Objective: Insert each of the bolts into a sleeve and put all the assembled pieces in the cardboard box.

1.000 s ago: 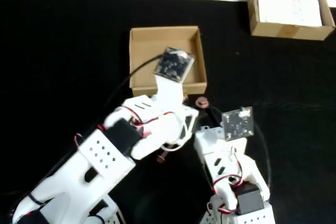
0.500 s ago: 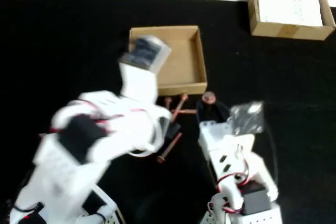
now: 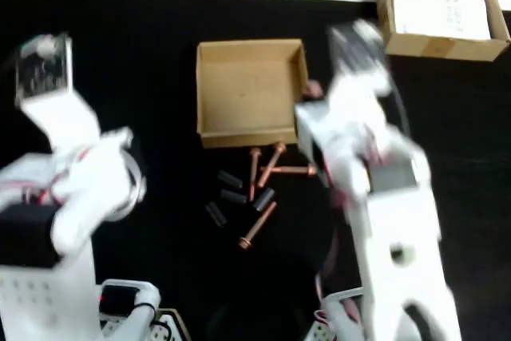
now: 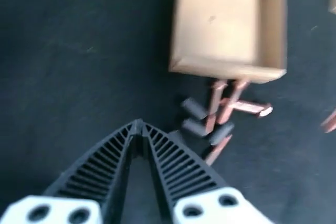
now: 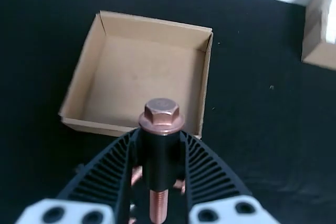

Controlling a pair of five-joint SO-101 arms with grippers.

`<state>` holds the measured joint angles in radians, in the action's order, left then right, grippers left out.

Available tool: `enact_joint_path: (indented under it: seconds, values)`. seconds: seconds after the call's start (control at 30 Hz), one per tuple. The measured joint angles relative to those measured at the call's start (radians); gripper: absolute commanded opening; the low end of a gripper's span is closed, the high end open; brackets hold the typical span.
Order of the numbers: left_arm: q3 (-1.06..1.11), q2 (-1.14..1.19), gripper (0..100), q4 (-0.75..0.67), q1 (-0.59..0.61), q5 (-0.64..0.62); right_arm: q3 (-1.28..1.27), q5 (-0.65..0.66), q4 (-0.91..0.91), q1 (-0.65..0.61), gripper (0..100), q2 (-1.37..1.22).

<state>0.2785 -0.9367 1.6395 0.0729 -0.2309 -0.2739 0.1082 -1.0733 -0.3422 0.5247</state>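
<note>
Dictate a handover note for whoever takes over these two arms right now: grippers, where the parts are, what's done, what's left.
Left gripper: shut, empty, above the table, off to the side of the loose parts.
Right gripper: shut on one bolt-in-sleeve piece, close beside the cardboard box.
Loose: four bolts and four sleeves lie on the table in front of the box.
Done: one bolt sleeved; nothing in the box yet.
Left: box that piece, then assemble and box the other four.
</note>
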Motion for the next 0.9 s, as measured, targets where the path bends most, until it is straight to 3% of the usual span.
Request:
enact_joint_path:
  seconds: [0.17,0.47,0.7,0.9]
  values:
    - [0.433,-0.226,1,-0.265,0.071,0.063,0.192,0.172,0.000,-0.003,0.8,-0.275]
    - [1.335,-0.770,1,-1.039,0.129,0.069,0.446,0.446,0.181,-0.023,0.8,-0.706]
    - [1.401,-0.838,1,-1.062,0.130,0.069,0.486,0.652,0.344,-0.049,0.8,-0.968]
    - [1.402,-0.744,1,-1.059,0.130,0.069,0.486,0.704,0.453,-0.078,1.2,-1.119]
